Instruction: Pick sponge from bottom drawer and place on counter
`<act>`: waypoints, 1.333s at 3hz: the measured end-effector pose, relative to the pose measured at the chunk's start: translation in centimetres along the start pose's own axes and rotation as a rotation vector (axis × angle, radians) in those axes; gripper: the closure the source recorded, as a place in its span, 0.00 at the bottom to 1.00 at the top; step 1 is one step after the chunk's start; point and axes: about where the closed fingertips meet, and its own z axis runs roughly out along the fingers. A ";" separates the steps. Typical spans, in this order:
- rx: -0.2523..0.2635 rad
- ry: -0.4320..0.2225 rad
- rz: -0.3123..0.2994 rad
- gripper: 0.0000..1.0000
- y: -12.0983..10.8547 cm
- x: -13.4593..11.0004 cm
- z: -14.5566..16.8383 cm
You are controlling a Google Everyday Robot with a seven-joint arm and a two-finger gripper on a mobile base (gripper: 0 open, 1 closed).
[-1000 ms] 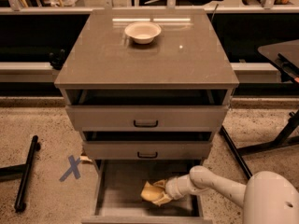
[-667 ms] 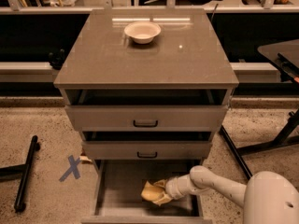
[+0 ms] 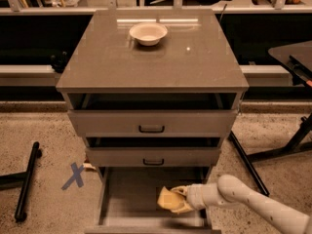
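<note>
The bottom drawer [image 3: 126, 194] is pulled open below the two upper drawers. The tan-yellow sponge [image 3: 167, 199] sits at the drawer's right side, curled at its edge. My gripper [image 3: 179, 199] reaches in from the right on a white arm, and its fingers are closed on the sponge's right end. The sponge seems just above the drawer floor. The counter [image 3: 112, 57] is the glossy grey-brown top of the cabinet above.
A round cream bowl [image 3: 148, 33] stands at the back middle of the counter. The two upper drawers with black handles [image 3: 151, 128] overhang the bottom drawer. A blue X [image 3: 74, 175] marks the floor at left. Black stand legs [image 3: 27, 189] lie at left and right.
The gripper and sponge have risen; the sponge stays held at the drawer's right side.
</note>
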 end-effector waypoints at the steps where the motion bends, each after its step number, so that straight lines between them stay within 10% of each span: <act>1: 0.050 -0.017 -0.074 1.00 0.4 -2.9 -6.0; 3: 0.075 -0.010 -0.122 1.00 -0.2 -4.7 -7.7; 4: 0.123 -0.012 -0.257 1.00 -0.9 -11.0 -13.2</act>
